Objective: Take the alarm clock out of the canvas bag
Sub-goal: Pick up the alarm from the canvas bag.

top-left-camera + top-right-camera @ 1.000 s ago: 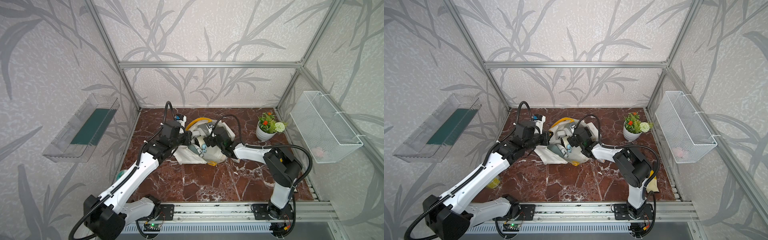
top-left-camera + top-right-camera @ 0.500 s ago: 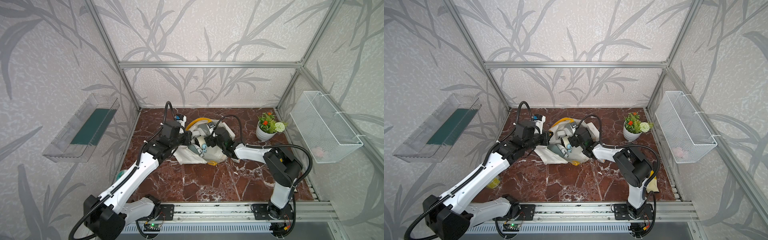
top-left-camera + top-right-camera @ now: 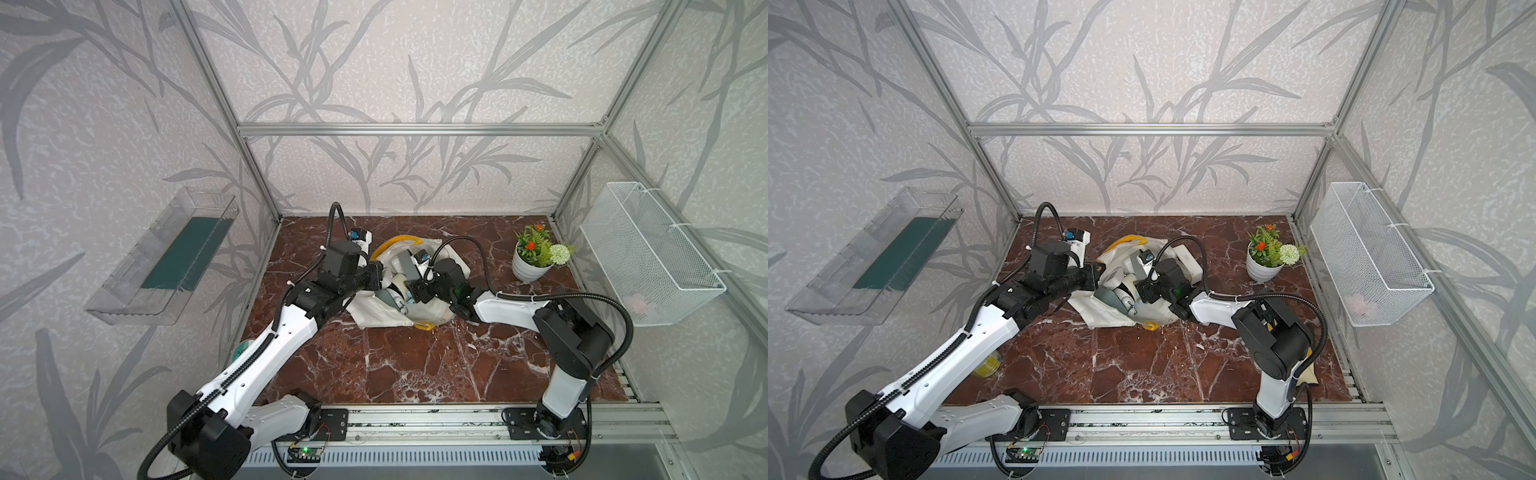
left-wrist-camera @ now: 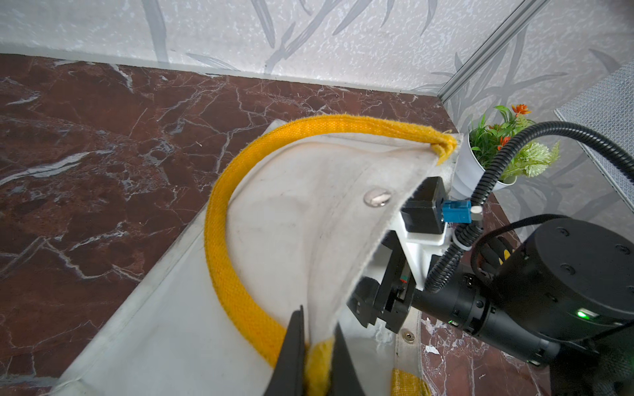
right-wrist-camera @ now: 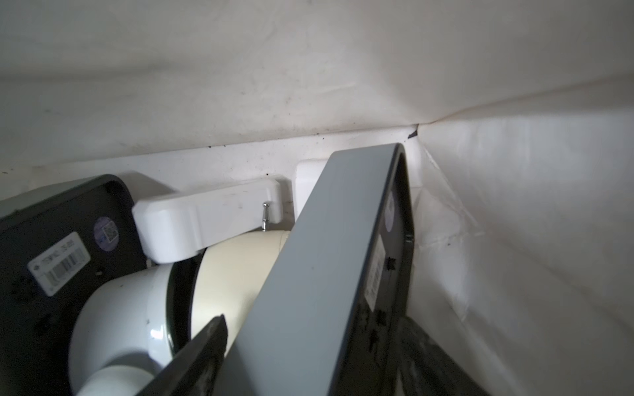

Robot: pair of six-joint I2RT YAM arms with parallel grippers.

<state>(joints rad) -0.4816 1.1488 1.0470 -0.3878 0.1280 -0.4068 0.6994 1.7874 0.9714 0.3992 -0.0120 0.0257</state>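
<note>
The step in hand is the grasp inside the canvas bag [image 3: 374, 316], which lies slumped on the red marble surface [image 3: 415, 365]. The left tool [image 4: 317, 356] is clamped on the bag's rim where the yellow strap handle [image 4: 219, 219] meets the cloth, lifting the mouth open. The right tool [image 5: 312, 329] is deep in the bag, its jaws on either side of a grey slab [image 5: 326, 240]. Whether they press it yet cannot be told.

The slab is flat, smooth and matt grey, with a dark labelled back. It is probably the alarm clock, and it has not left the bag. It leans on a glossy cream drum [image 5: 233, 274] and a white plastic block [image 5: 206, 223], beside a dark barcoded case [image 5: 51, 240].

The next move likely calls for a firm squeeze on the slick faces, then a straight pull out through the limp, coarse-woven mouth
</note>
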